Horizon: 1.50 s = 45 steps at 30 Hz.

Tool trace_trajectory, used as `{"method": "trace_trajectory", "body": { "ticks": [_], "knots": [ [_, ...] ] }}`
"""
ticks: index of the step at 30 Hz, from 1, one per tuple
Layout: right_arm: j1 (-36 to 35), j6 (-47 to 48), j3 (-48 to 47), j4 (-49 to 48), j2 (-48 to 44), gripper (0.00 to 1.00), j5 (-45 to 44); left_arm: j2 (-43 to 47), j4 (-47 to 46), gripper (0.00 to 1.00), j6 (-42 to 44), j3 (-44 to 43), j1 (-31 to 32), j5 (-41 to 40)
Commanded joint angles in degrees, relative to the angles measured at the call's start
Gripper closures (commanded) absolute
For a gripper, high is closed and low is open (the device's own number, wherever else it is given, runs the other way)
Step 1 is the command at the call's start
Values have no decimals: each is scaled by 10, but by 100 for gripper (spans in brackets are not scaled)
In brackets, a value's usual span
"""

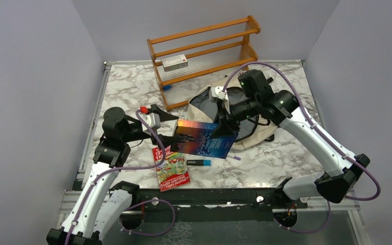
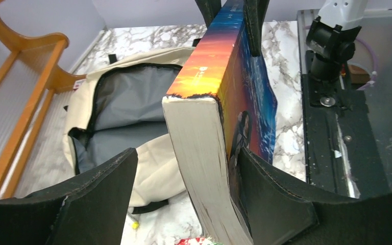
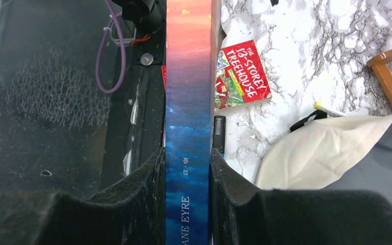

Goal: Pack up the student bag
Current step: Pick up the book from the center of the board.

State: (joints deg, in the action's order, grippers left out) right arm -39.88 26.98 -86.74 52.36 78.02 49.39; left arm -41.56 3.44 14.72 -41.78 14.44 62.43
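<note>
The student bag (image 1: 255, 139) is laid open toward the far right of the surface, grey lining exposed. A thick book (image 1: 204, 137) is held just beside its mouth, clenched at one end by the fingers of the right gripper (image 1: 223, 125). The left gripper (image 1: 176, 140) straddles the other end with its fingers released. The book is best tipped edge-first into the opening, clear of the beige flap. A red paperback (image 1: 172, 167) and a marker (image 1: 199, 163) lie toward the near edge. A wooden rack (image 1: 204, 56) stands at the far edge.
</note>
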Motion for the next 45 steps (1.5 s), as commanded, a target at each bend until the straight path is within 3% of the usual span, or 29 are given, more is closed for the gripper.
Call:
{"method": "trace_trajectory", "body": {
  "ticks": [1,5,16,19,21,22,24,28,31,36,40,45],
  "knots": [
    [-3,13,-43,-42,-35,99,74,-4,9,28,-18,-11,6,45],
    [-3,17,-56,-45,-28,99,64,-6,9,31,-31,-7,15,73],
    [-3,29,-71,-26,0,99,59,-43,7,63,-45,-16,40,104],
    [-3,31,-66,-26,-1,98,54,-45,9,77,-39,-14,44,99],
    [-3,24,-58,-35,-3,95,45,-45,9,98,-36,-15,45,88],
    [-3,15,-53,-45,-6,92,37,-44,9,100,-39,-15,45,77],
    [-3,-11,-33,-82,-18,79,4,-41,4,100,-62,-13,45,36],
    [-3,-66,18,-177,-58,54,-85,-72,16,100,-188,-35,45,-130],
    [-3,-110,53,-239,-86,37,-172,-110,36,100,-202,-55,45,-153],
    [-3,-156,77,-263,-97,25,-320,-106,-7,100,-235,-40,45,-209],
    [-3,-202,123,-294,-109,24,-420,-87,-15,100,-235,-41,45,-266],
    [-3,-265,141,-265,-53,24,-555,-57,-52,100,-236,-30,44,-347]
  ]
}}
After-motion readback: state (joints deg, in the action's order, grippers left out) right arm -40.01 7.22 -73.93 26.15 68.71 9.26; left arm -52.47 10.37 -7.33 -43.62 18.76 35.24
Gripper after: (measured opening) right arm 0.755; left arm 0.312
